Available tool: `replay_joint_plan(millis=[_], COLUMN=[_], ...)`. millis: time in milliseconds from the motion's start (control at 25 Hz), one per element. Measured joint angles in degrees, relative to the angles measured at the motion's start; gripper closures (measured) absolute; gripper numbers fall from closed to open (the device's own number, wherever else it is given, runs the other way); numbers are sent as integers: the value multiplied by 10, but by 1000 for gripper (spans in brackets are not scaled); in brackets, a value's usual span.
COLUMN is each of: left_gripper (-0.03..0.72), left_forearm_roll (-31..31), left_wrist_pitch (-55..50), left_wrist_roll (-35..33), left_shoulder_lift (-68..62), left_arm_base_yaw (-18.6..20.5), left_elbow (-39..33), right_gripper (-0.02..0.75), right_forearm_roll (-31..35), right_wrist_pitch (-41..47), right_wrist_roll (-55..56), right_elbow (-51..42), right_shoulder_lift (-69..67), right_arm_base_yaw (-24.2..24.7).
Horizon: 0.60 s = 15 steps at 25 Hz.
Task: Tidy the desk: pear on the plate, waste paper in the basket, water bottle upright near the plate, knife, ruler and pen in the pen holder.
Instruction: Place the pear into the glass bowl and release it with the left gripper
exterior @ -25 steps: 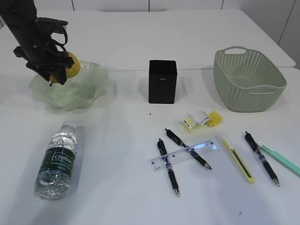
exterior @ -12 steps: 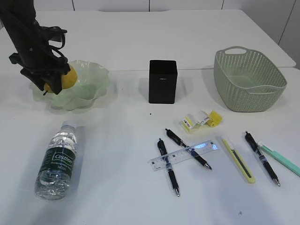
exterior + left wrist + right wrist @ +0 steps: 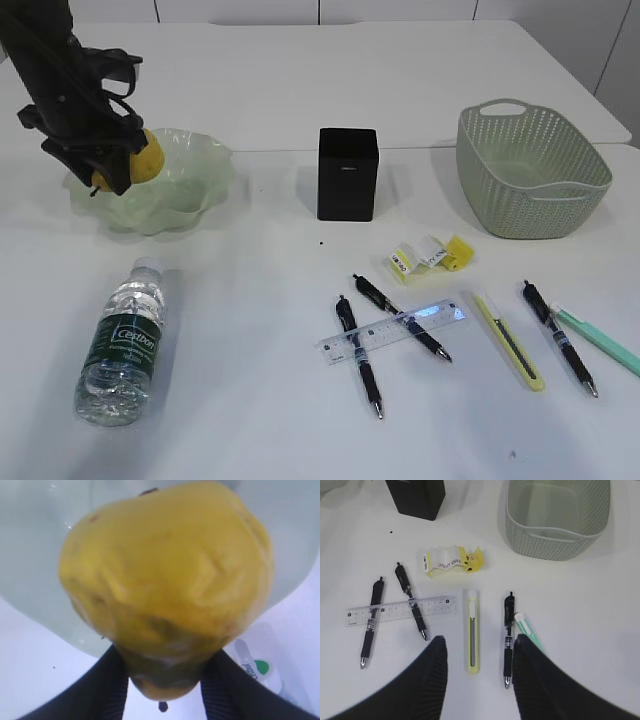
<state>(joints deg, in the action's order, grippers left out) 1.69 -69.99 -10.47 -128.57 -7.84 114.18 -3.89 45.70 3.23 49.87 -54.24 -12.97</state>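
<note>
My left gripper point(image 3: 112, 165) is shut on the yellow pear point(image 3: 147, 160), which fills the left wrist view point(image 3: 165, 585), just over the left rim of the pale green plate point(image 3: 190, 195). The water bottle point(image 3: 122, 345) lies on its side in front of the plate. The black pen holder point(image 3: 347, 174) stands mid-table. Crumpled waste paper point(image 3: 430, 254) lies in front of it. A clear ruler point(image 3: 392, 331) lies across two black pens point(image 3: 357, 353). A yellow knife point(image 3: 509, 340), a third black pen point(image 3: 559, 337) and a mint pen point(image 3: 598, 341) lie at right. My right gripper point(image 3: 477, 645) is open short of the knife point(image 3: 473, 630).
The green woven basket point(image 3: 530, 170) stands at the back right, also in the right wrist view point(image 3: 555, 515). The table's far edge runs behind the plate and holder.
My left gripper has carried the pear slightly to the left. The right arm has not moved.
</note>
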Motion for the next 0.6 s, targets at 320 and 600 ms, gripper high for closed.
replay_joint_plan(millis=[320, 600], left_gripper=[385, 385], left_forearm_roll=[0, 0], left_wrist_pitch=[-1, 2], left_wrist_roll=[-3, -3], left_shoulder_lift=[5, 5], left_arm_base_yaw=[0, 0], left_elbow=[1, 1], right_gripper=[418, 418], right_forearm_roll=[1, 1], right_wrist_pitch=[0, 0], right_wrist_roll=[0, 0], right_elbow=[0, 0], right_shoulder_lift=[0, 0], right_arm_base_yaw=[0, 0])
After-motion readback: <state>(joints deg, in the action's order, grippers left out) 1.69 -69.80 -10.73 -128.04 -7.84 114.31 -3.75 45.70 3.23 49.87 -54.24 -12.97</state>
